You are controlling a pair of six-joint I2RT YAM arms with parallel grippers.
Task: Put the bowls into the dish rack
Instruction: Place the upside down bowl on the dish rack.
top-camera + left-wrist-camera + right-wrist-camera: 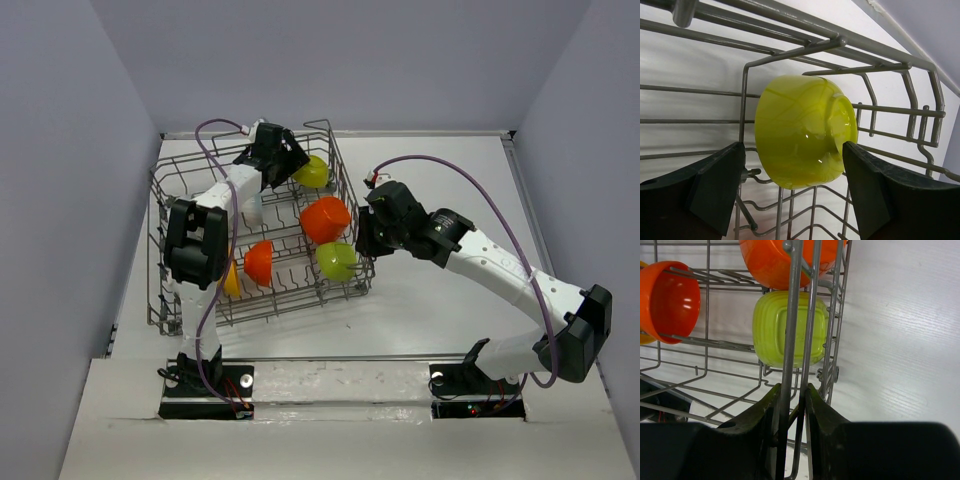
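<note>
The grey wire dish rack (186,172) stands left of centre and holds several bowls. A lime green bowl (805,131) lies on its side in the rack's far right corner. My left gripper (794,150) is open, one finger on each side of that bowl, with a gap on the left side. Lower down, a red-orange bowl (325,219) and a squarish lime bowl (789,329) sit by the right wall. Another red-orange bowl (259,262) and an orange-yellow one (231,280) sit nearer the front. My right gripper (793,389) is shut on two rim wires of the rack (791,300).
The white tabletop (450,310) stretches right of the rack under my right arm (500,265). Grey walls close in the back and both sides. My left arm (195,240) reaches over the rack's left half, its purple cable looping above.
</note>
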